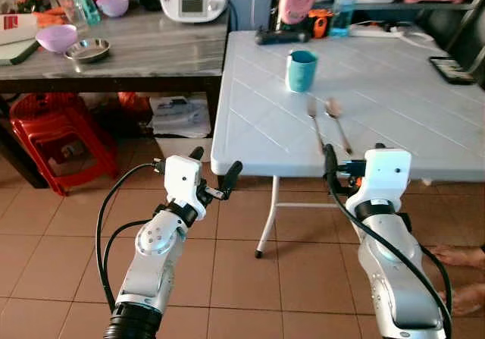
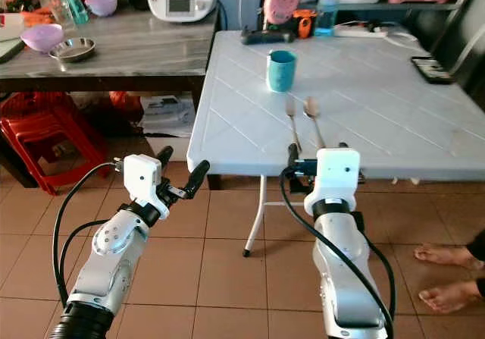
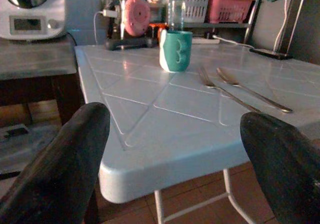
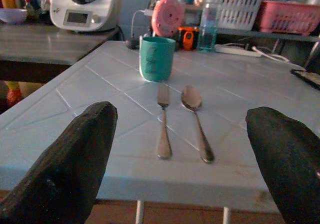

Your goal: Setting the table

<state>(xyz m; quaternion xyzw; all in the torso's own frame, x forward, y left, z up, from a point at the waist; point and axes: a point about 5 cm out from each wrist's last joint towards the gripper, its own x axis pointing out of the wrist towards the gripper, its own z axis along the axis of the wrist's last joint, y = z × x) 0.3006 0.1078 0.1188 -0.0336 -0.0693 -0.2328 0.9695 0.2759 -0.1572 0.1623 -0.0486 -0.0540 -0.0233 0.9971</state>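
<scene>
You have the fork (image 1: pixel 316 124) and spoon (image 1: pixel 337 123) laid side by side just in front of the teal cup (image 1: pixel 301 70) on the white table (image 1: pixel 250 127), and with both the left gripper (image 1: pixel 212 174) and right gripper (image 1: pixel 352 157) spread and empty short of that cup, I'd judge your next move is fetching a dish from beyond the table's left edge

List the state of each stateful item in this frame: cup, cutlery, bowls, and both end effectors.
Teal cup: upright on the white table, free.
Fork: lying flat, left of the spoon, apart from it.
Spoon: lying flat, bowl end toward the cup.
Purple bowl: upright on the side counter.
Steel dish: upright beside it.
Left end effector: open, empty, just short of the table edge.
Right end effector: open, empty, facing the cutlery.
</scene>
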